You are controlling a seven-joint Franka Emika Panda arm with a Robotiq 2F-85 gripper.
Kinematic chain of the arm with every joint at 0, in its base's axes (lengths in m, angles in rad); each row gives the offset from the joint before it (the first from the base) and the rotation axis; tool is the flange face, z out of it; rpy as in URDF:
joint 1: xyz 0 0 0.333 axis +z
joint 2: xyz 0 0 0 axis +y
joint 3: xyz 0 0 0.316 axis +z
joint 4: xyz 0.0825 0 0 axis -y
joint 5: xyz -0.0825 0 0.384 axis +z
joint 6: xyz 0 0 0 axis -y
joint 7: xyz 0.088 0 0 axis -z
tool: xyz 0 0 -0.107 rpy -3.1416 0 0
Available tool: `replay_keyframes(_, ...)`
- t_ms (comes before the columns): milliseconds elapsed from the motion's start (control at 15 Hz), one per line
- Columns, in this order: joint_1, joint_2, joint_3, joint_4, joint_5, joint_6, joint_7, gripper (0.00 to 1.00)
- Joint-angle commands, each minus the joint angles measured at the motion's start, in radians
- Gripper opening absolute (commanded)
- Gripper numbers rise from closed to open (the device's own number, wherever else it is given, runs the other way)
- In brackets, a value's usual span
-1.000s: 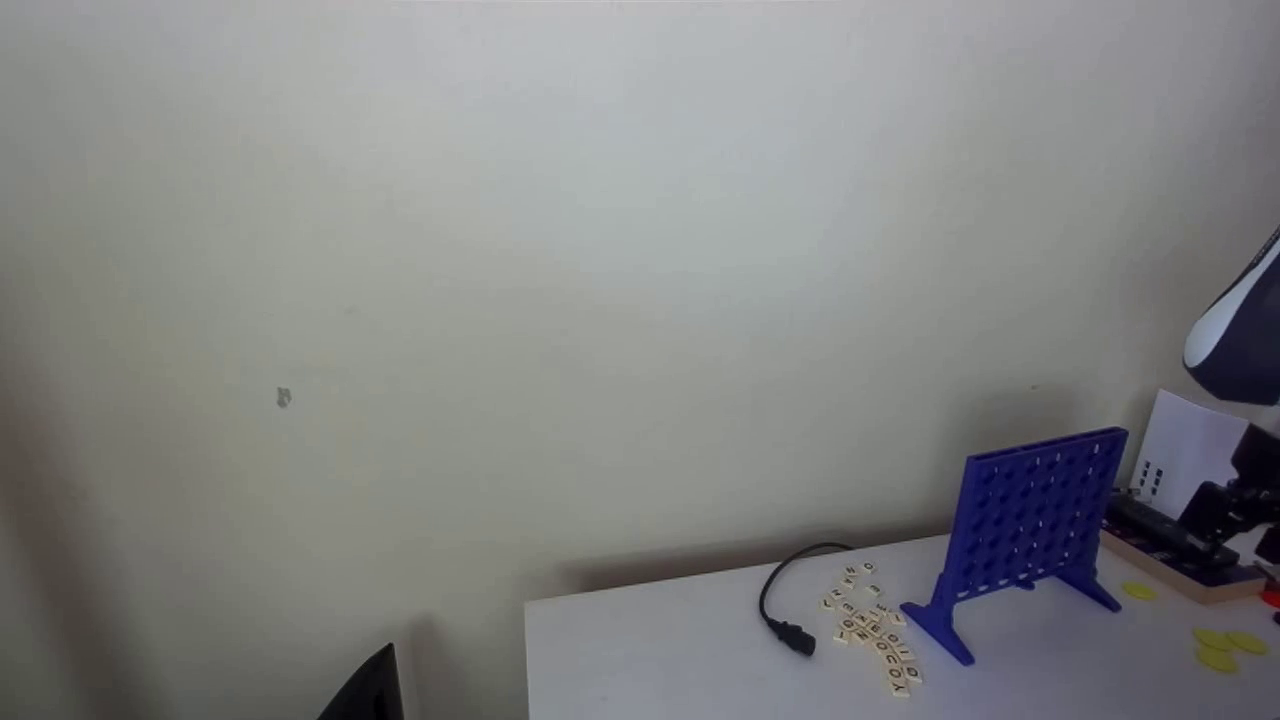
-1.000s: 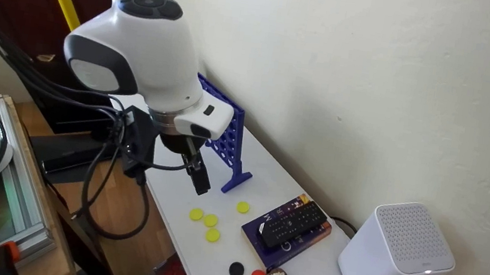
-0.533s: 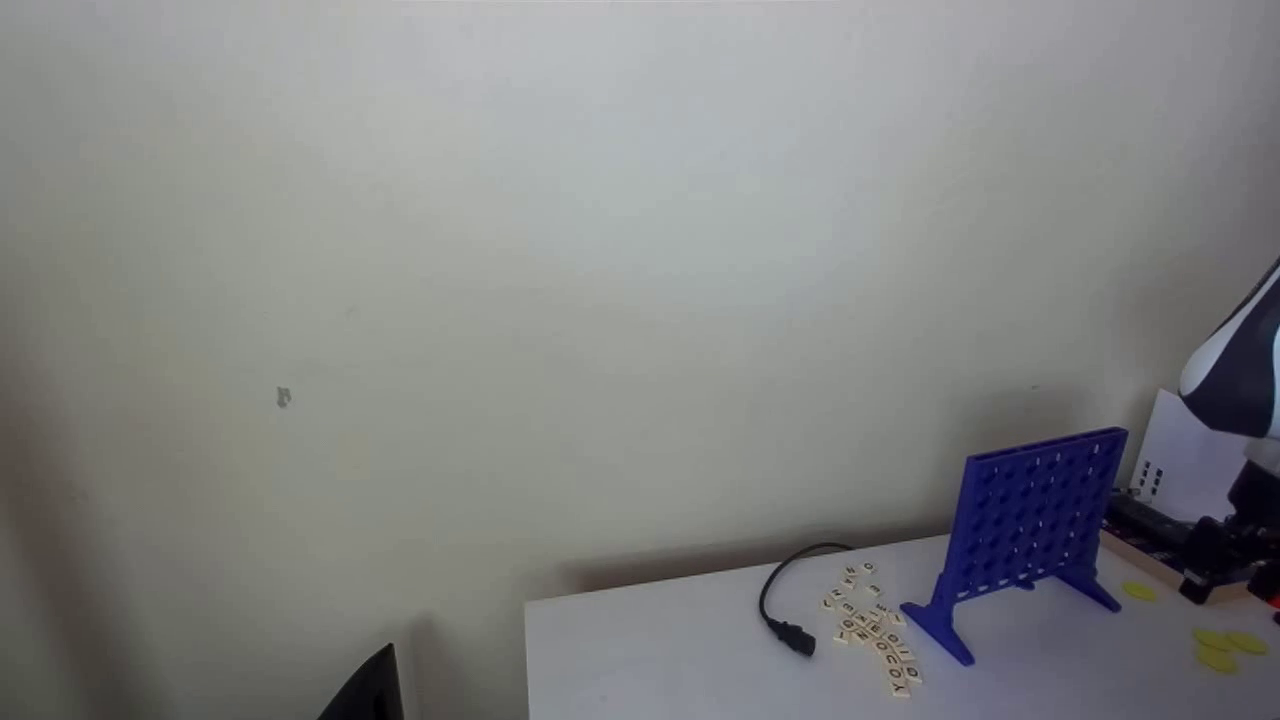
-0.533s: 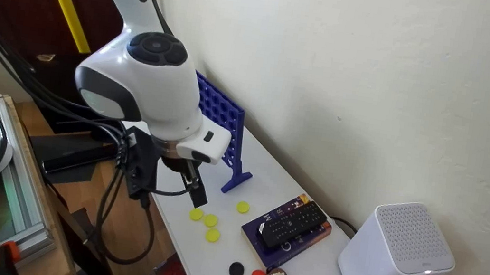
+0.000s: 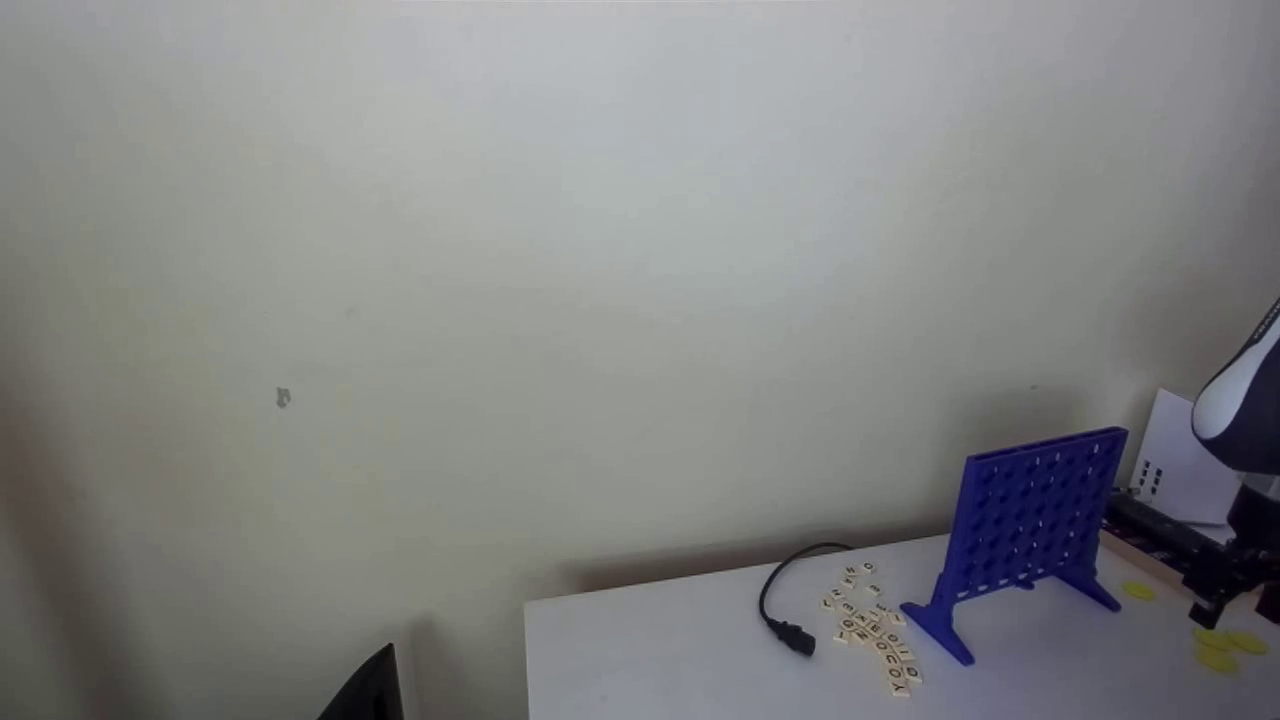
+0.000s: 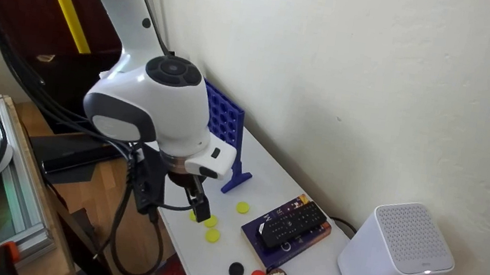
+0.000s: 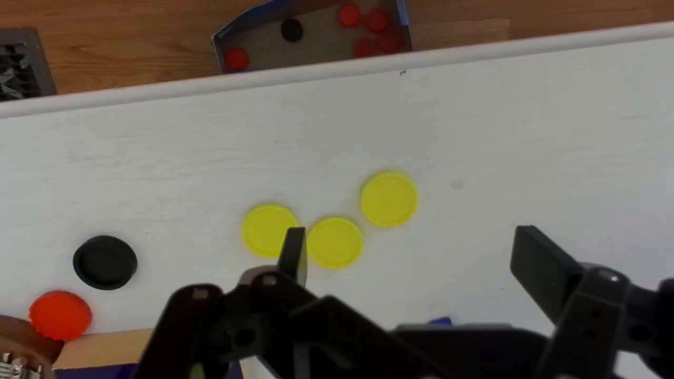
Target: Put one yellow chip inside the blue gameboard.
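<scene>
Three grouped yellow chips (image 7: 335, 242) leave room to the table edge (image 7: 158, 91), jaws wide apart.

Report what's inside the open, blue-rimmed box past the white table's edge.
Round red chips and one round black chip show; the white table covers part of the box, hiding anything there.

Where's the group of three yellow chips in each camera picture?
In an exterior view: chip group, far right, low.
In an exterior view: chip group, low, slightly left of centre, partly hidden.
Wrist view: chip group, around the middle.
Shared landmark: the book, at least partly visible in all three.
</scene>
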State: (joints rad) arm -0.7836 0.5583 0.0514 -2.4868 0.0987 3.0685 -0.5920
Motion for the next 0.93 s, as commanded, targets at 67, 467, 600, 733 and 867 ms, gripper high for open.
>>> replay_keyframes(67,0.106,0.080,-0.078,0.065,-0.112,0.001,0.121,1.00)
replay_keyframes(467,0.223,0.143,-0.143,0.112,-0.172,-0.020,0.183,1.00)
replay_keyframes(600,0.242,0.159,-0.150,0.124,-0.180,-0.022,0.184,1.00)
replay_keyframes(733,0.258,0.170,-0.155,0.128,-0.188,-0.023,0.186,1.00)
replay_keyframes(867,0.269,0.174,-0.153,0.131,-0.190,-0.026,0.185,1.00)
